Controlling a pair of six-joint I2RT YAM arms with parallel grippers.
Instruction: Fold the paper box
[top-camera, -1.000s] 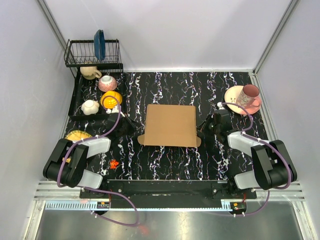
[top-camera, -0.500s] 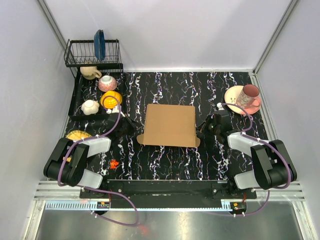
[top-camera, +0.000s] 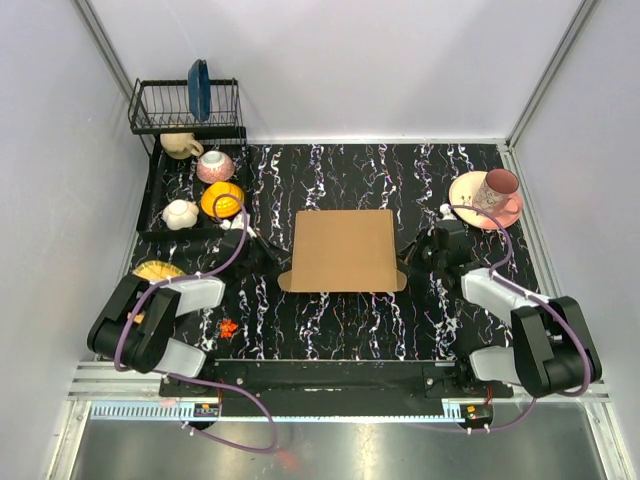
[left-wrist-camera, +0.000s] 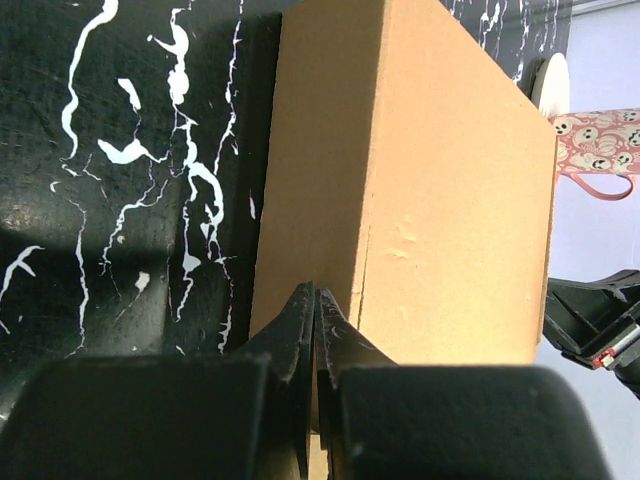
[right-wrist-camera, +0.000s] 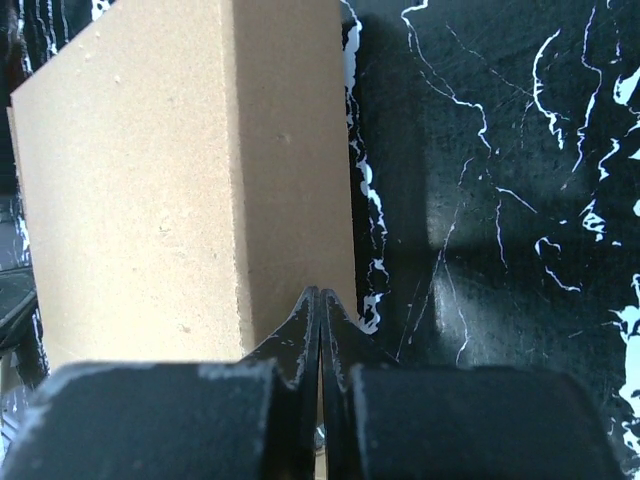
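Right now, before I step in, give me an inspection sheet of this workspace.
Surface: black marbled table.
Job's things: box lies flat mid-table.
Clutter: rack with blue plate, cups and bowl far left; pink cup on plate far right; red scrap near left.
Grippers: left gripper shut at box's left edge; right gripper shut at its right edge.
Cables: purple cable loops over each arm, off the box.
Surroundings: white walls; yellow basket partly under left arm.

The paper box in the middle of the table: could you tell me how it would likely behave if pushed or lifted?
The paper box looks like thin cardboard, so probably light and easily dented; small dimples show on top. Lying flat and wide on the table, it should slide rather than tip or roll.
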